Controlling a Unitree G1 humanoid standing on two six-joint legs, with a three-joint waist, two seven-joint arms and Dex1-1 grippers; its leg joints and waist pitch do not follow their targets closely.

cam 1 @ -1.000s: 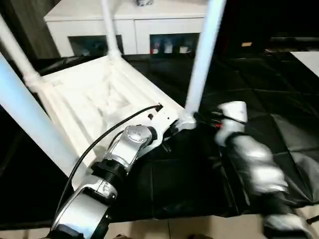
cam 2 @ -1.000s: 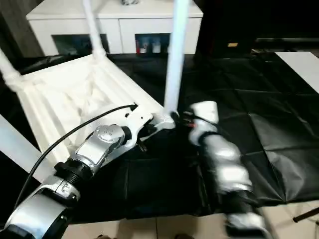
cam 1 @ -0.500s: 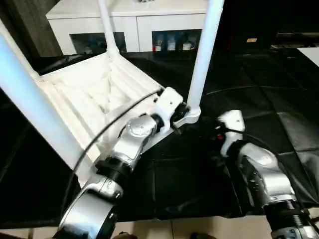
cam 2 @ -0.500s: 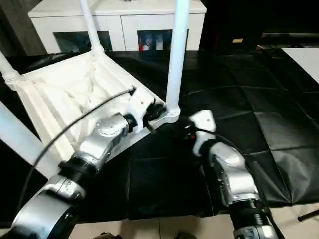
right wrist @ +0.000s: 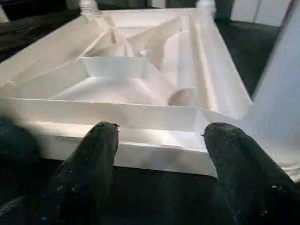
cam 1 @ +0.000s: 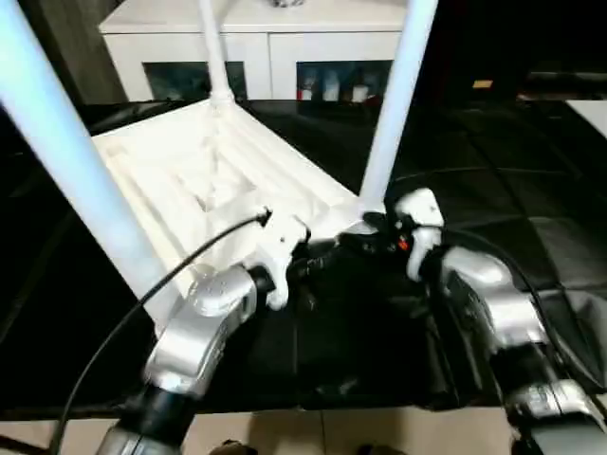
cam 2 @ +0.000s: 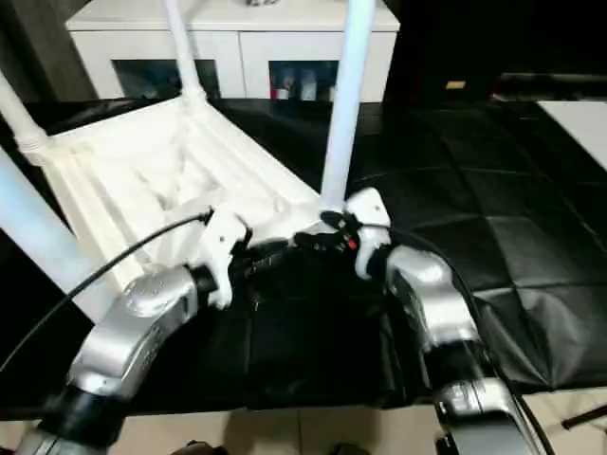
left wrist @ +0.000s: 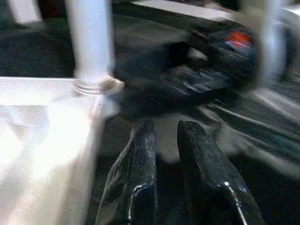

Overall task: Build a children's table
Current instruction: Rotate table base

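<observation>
The white tabletop (cam 1: 190,171) lies upside down on a black cloth, ribbed underside up. Several white legs stand in its corner sockets, one of them at the near right corner (cam 1: 391,104). My left gripper (cam 2: 270,254) hovers just off the table's near edge, left of that leg; its fingers (left wrist: 140,159) are slightly open with nothing between them. My right gripper (cam 2: 318,237) is at the base of the near right leg, open, its fingers (right wrist: 93,159) spread in front of the tabletop's rim (right wrist: 140,117). The leg (left wrist: 91,37) and its socket also show in the left wrist view.
A white glass-doored cabinet (cam 1: 285,38) stands behind the table. The black cloth (cam 1: 503,171) covers the work table to the right and front. Pale floor tiles (cam 1: 332,436) show at the near edge. A tall leg (cam 1: 66,161) rises close on my left.
My left arm has drawn back from the near right leg's base toward me. My right gripper has moved forward and left to that corner. The camera has shifted as well.
</observation>
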